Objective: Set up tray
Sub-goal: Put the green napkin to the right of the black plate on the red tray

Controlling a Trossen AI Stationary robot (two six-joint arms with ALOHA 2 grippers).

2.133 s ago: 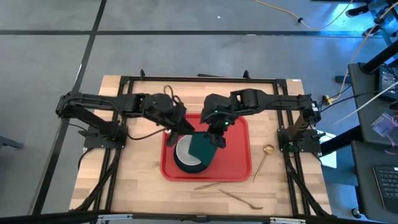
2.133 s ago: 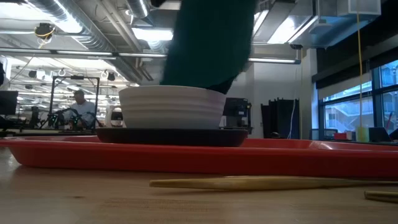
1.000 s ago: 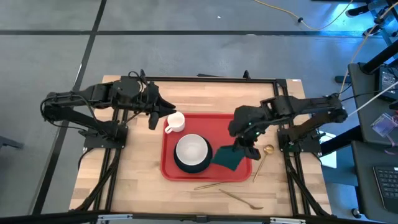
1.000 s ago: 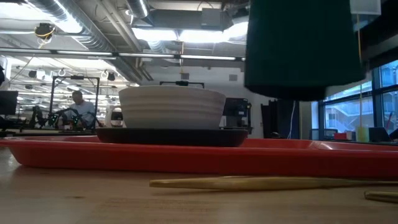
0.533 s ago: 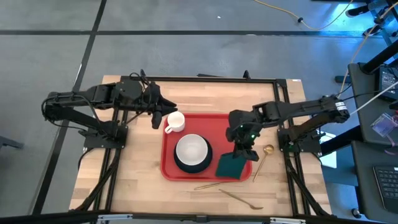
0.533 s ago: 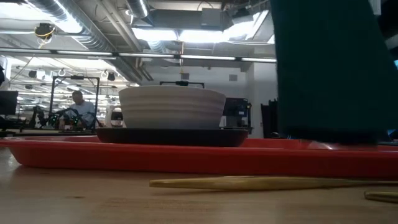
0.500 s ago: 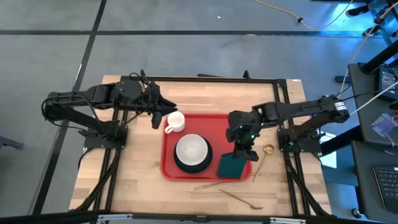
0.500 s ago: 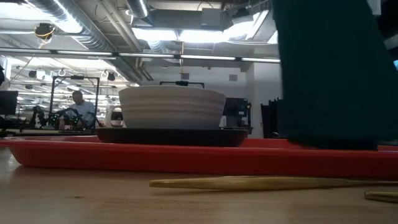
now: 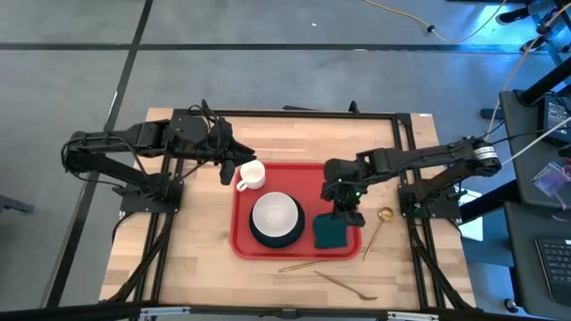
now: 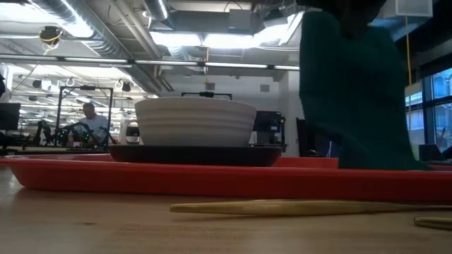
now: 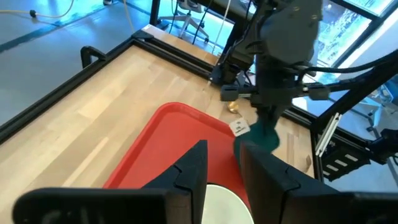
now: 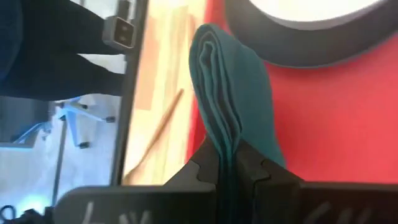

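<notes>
The red tray (image 9: 343, 178) lies in the middle of the table. My right gripper (image 9: 343, 214) is over the tray's right part, shut on a dark green folded napkin (image 9: 331, 233). In the low view the napkin (image 10: 353, 92) hangs nearly upright with its lower end on the tray (image 10: 141, 176). My left gripper (image 9: 225, 169) hovers open at the tray's far left corner, beside a white cup (image 9: 251, 175). The left wrist view looks past that gripper (image 11: 222, 152) across the tray (image 11: 168, 143) at the right arm and the napkin (image 11: 266, 134). My right gripper (image 12: 225, 163) pinches the napkin's upper folded edge (image 12: 222, 134) between its two fingers, several layers together, coming from above and pointing down. The napkin hangs below the fingers. Its lower end (image 10: 378, 164) rests on the tray and bends a little there.
A white bowl (image 9: 274, 214) sits on a dark plate (image 9: 268, 237) in the tray's left half. A gold spoon (image 9: 379, 227) lies right of the tray. Two gold utensils (image 9: 343, 285) lie toward the near edge.
My right gripper has come down over the tray's right part with the napkin. A second ago the napkin hung clear above the tray; now its lower end rests on the tray and it leans slightly. My left arm has moved up and to the left.
</notes>
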